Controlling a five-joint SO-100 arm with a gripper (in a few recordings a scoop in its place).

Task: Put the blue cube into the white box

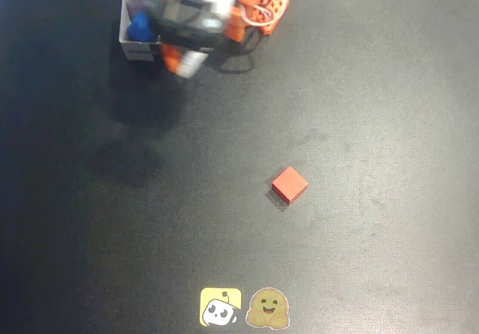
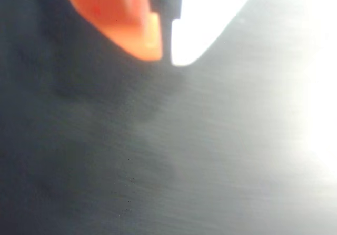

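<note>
Fingertips of the end effector (image 2: 165, 45), one orange and one white, lie nearest the wrist camera; the two tips stand almost touching, with nothing between them, so the end effector reads as clenched and empty above the bare black surface (image 2: 158, 166). Overhead, the blurred arm (image 1: 196, 13) sits at about twelve o'clock of the surface, partly overlapping the white box (image 1: 138, 48). Blue cube (image 1: 140, 28) shows inside the box, at roughly nine o'clock from the arm's body, so the placement appears already made. Its faces look tilted, one corner toward the box's left wall; being a cube, it offers no long axis to align with. Red cube (image 1: 290, 184) rests well apart, toward five o'clock from the box, and two stickers (image 1: 245, 308) mark the six o'clock edge.
</note>
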